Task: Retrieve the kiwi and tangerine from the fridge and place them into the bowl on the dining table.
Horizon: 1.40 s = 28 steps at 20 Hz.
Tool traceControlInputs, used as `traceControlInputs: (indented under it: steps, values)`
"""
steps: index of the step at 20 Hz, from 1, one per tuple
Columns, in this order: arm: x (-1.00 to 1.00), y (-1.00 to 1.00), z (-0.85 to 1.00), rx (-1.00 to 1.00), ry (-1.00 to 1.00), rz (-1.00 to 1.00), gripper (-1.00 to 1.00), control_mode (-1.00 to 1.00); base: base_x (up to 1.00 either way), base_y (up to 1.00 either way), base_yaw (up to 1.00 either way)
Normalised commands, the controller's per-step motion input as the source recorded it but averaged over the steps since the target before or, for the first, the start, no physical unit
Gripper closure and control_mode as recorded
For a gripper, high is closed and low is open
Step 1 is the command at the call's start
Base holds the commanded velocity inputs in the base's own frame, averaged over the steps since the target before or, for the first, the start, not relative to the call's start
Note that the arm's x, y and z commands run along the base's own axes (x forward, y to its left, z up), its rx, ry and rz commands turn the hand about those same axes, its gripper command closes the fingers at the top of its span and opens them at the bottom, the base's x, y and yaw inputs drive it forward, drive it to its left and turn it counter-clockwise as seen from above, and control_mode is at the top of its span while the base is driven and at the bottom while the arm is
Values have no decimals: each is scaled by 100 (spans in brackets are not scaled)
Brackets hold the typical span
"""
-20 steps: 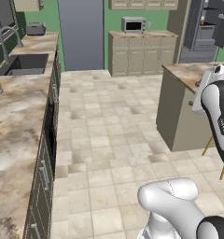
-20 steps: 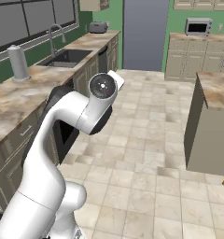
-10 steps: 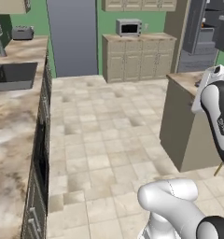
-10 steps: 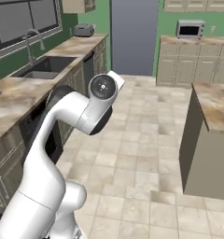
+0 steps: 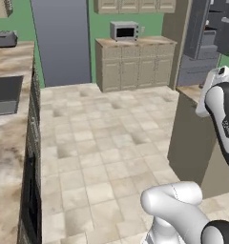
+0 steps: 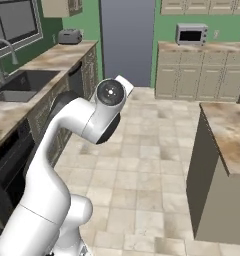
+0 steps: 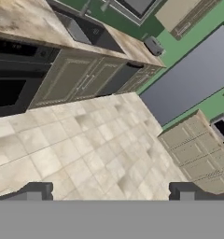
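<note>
From the left base view, the fridge (image 5: 213,40) stands at the far right with a door swung open, beyond the marbled surface (image 5: 192,91); a microwave (image 5: 124,31) sits on beige cabinets. From the right base view, a sink (image 6: 18,84) lies left. In the hand view, the gripper (image 7: 111,192) is spread wide, holding nothing, above floor tiles.

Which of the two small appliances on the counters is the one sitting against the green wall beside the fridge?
The microwave, a boxy silver unit with a dark door on the beige cabinets beside the fridge. The toaster sits on the sink-side counter.
</note>
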Motion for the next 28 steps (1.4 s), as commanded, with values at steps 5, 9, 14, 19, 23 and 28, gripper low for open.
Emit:
traceControlInputs:
  steps: [5, 9, 14, 19, 23, 28]
  values:
    - [0, 0, 0, 0, 0, 0, -100, 100, 100, 16, -22]
    - [0, 0, 0, 0, 0, 0, -100, 100, 100, 19, -27]
    - [0, 0, 0, 0, 0, 0, -100, 100, 100, 28, -32]
    - [0, 0, 0, 0, 0, 0, -100, 100, 100, 35, -36]
    - [0, 0, 0, 0, 0, 0, -100, 100, 100, 41, -36]
    - [0, 0, 0, 0, 0, 0, -100, 100, 100, 65, -33]
